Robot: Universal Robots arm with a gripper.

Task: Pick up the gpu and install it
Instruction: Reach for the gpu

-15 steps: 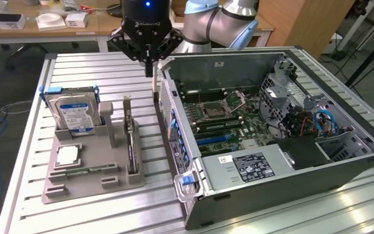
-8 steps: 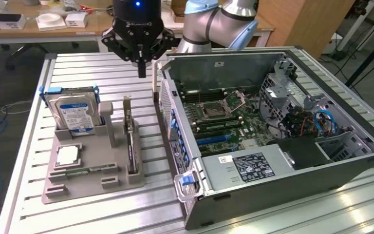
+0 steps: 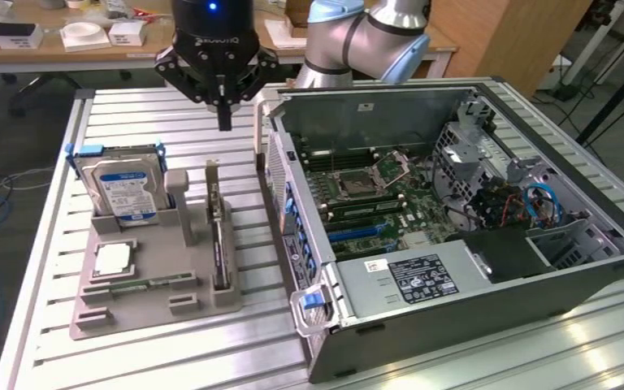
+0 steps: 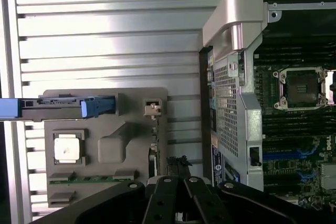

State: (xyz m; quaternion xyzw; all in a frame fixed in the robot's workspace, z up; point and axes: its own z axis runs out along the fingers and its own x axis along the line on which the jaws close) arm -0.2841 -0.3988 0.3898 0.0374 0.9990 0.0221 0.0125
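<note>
the slatted metal table [image 3: 46, 252] carries a grey parts holder [image 3: 144, 307] beside an open computer case [image 3: 453, 329].

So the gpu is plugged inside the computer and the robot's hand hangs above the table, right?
No. The exterior view shows the gpu standing on edge in the grey holder beside the computer, not inside it. The hand does hang above the table.

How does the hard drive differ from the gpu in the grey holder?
The hard drive is a thick box; the gpu is a thin card seen almost edge-on. The hard drive shows a blue-white label and blue rails; the gpu shows a dark edge. The hard drive sits at the far end of the grey holder, the gpu along the side nearer the computer case. Both stand upright in it.
</note>
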